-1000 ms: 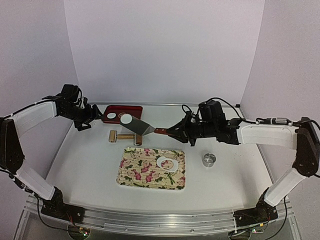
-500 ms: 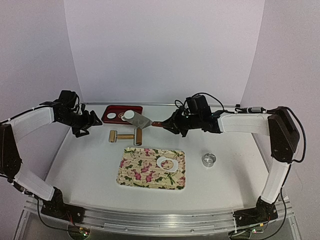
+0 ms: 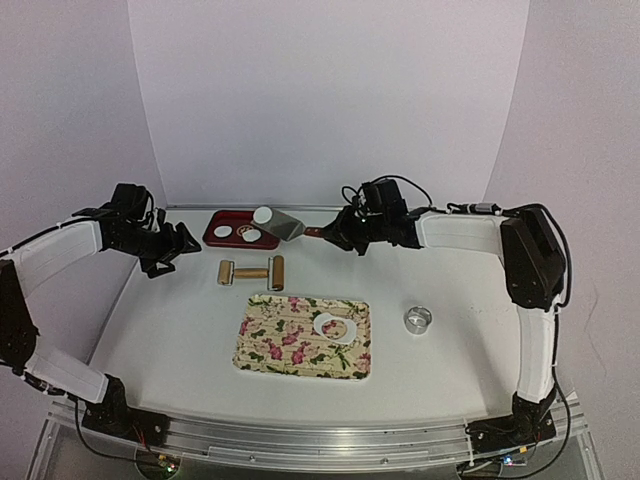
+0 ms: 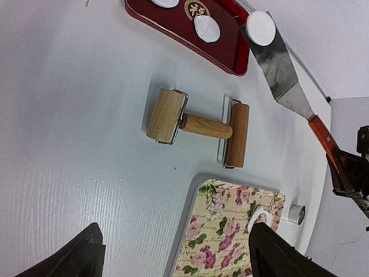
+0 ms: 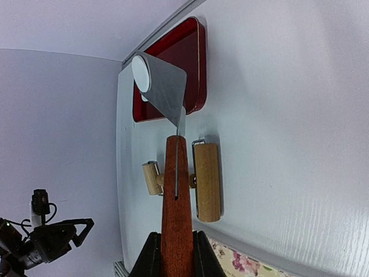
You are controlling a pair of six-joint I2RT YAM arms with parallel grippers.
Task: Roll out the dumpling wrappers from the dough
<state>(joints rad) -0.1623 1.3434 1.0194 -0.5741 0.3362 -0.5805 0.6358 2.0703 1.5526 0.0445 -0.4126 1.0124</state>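
A dumpling wrapper (image 3: 263,214) lies on the tip of a metal spatula (image 3: 284,226) with a red-brown handle (image 5: 177,196). My right gripper (image 3: 335,236) is shut on that handle and holds the blade over the right end of the red tray (image 3: 228,218). Two more wrappers (image 3: 222,232) (image 3: 251,235) lie flat in that tray. In the left wrist view the carried wrapper (image 4: 260,27) sits beside the red tray (image 4: 230,49). My left gripper (image 3: 170,246) hangs open and empty to the left of the tray, its fingers (image 4: 86,257) wide apart.
A wooden double roller (image 3: 254,272) lies in front of the red tray. A floral tray (image 3: 290,345) holds a flat white dough leftover with a hole (image 3: 335,327). The metal ring cutter (image 3: 418,319) stands to its right.
My right arm has carried the spatula and its wrapper a little way back, from just in front of the red tray's right end to over that end. The left gripper has barely shifted.
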